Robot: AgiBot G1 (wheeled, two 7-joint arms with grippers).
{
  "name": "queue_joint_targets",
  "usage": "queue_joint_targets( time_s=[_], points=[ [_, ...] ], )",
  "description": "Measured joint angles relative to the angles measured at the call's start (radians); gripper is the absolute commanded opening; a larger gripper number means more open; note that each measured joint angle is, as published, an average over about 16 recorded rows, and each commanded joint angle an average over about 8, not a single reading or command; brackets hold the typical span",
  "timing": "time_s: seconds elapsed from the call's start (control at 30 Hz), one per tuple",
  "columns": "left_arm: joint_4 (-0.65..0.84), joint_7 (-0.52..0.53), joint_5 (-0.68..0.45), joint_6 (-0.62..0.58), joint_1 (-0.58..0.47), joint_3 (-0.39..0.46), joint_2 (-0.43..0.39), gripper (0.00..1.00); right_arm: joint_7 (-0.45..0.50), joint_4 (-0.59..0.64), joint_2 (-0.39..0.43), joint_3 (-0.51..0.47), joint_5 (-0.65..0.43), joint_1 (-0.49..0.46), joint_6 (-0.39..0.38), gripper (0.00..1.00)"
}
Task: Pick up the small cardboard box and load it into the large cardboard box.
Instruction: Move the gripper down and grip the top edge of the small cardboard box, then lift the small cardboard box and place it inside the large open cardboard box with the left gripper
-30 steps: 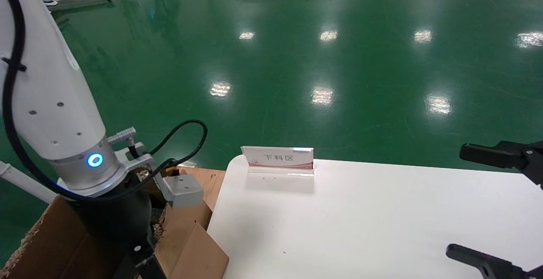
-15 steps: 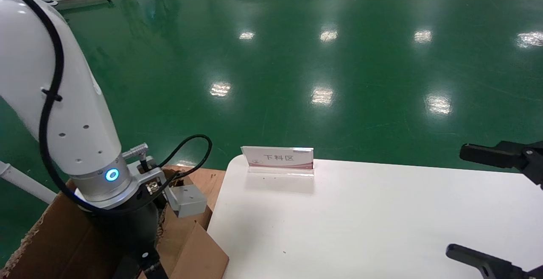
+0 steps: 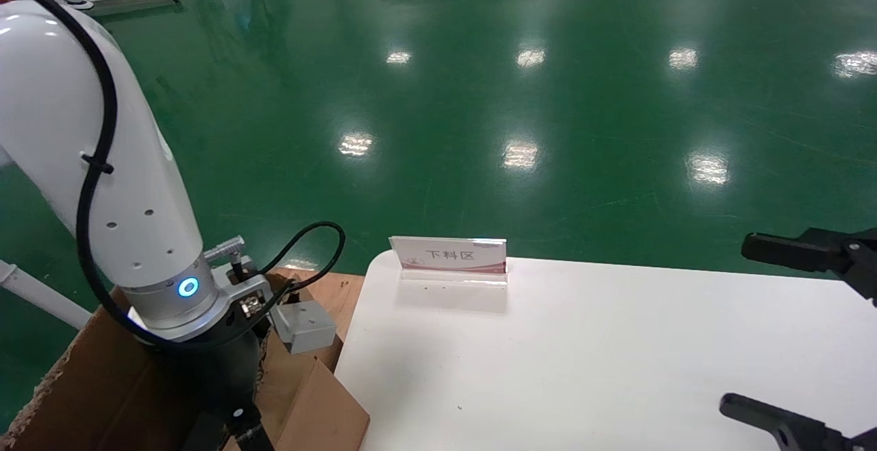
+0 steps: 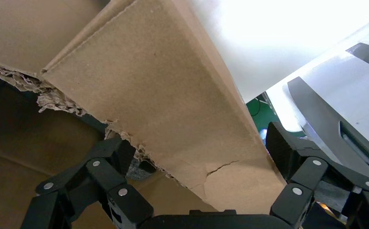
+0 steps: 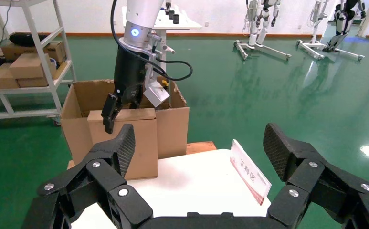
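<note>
Hanging over carton: left pincer [image 5: 111,114], fingers [image 4: 120,157] spread apart, nothing clamped btwn them.
Large cardboard box [image 5: 170,126]: directly under left pincer, beside worktop [image 3: 616,355]; torn flap [image 4: 163,95] just ahead of fingers.
Small cardboard box: below left pincer, just ahead of its fingers.
Right pincer [image 5: 201,148]: wide apart, parked above worktop, well away from left pincer.
Sign [image 3: 449,256]: upright on worktop edge.
</note>
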State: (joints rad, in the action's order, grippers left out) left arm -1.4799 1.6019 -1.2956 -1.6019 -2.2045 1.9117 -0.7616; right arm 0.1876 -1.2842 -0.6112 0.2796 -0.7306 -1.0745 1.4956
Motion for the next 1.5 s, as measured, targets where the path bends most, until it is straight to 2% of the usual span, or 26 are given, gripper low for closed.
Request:
queue_joint_targets(
  time_s=[0.17,0.43,1.03,1.27,1.5],
  points=[
    [0.000,0.000,-0.002,0.002,0.003,0.001,-0.001,0.00,0.000,0.000,0.000,0.000,0.000,0.000,0.000,0.02],
    [0.000,0.000,-0.003,0.004,0.004,0.002,-0.001,0.00,0.000,0.000,0.000,0.000,0.000,0.000,0.000,1.00],
    [0.007,-0.008,0.005,-0.005,-0.029,-0.035,-0.001,0.00,0.000,0.000,0.000,0.000,0.000,0.000,0.000,1.00],
    [0.026,-0.025,0.027,-0.026,-0.123,-0.108,0.023,0.00,0.000,0.000,0.000,0.000,0.000,0.000,0.000,1.00],
    [0.051,-0.046,0.036,-0.060,-0.260,-0.218,0.082,0.00,0.000,0.000,0.000,0.000,0.000,0.000,0.000,1.00]
  ],
)
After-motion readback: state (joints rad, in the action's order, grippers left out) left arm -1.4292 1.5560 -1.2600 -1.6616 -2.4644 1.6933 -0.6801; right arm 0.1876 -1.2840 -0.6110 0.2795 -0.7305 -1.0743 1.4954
